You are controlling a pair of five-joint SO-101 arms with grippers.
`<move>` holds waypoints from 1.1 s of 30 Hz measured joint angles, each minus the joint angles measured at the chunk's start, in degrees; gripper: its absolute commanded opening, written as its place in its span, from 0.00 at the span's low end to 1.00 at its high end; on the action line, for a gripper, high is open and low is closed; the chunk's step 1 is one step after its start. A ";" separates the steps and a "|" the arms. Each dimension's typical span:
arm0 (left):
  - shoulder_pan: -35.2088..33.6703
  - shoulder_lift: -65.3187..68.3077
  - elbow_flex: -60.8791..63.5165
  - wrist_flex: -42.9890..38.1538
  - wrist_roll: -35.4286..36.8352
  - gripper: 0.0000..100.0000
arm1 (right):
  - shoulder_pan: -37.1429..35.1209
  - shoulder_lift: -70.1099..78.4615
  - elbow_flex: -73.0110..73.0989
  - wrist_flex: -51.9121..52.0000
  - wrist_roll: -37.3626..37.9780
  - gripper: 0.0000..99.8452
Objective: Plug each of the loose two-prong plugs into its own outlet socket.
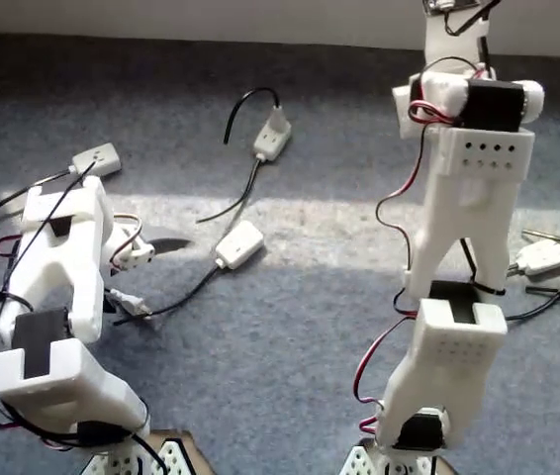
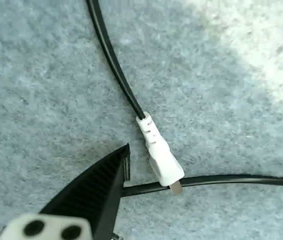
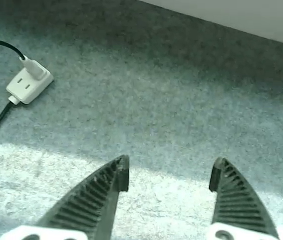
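Grey felt covers the bench [image 1: 290, 336], and two white arms stand on it. I count three white sockets [image 1: 97, 158] clear of the arms. One lies far left, one [image 1: 240, 244] in the middle on the sunlit strip. The third [image 3: 29, 82] is further back with a white plug pushed into it, and its black cord [image 1: 238, 107] loops away. Two more white pieces [image 1: 542, 257] lie at the right edge behind the right arm. They are too small to tell sockets from plugs.

One loose plug [image 2: 159, 155] lies flat on the felt under the left hand [image 1: 151, 247], just beside the tip of its black finger [image 2: 101, 185]. Its prongs rest against a second black cord [image 2: 231, 181] that crosses there. I see just that one finger, but this hand is released.

The right hand [image 3: 169, 175] hangs released over bare felt well back from the sockets, its two fingers spread and grasping nothing.
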 measured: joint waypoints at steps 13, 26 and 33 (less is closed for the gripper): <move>-4.13 0.00 3.60 -6.42 2.02 0.59 | 4.04 7.21 0.00 -0.26 8.35 0.26; -4.57 0.00 5.01 -9.49 2.55 0.31 | -0.53 7.21 0.00 0.18 8.44 0.26; -4.57 0.00 5.01 -9.67 2.55 0.31 | -1.67 5.63 0.00 0.18 8.79 0.26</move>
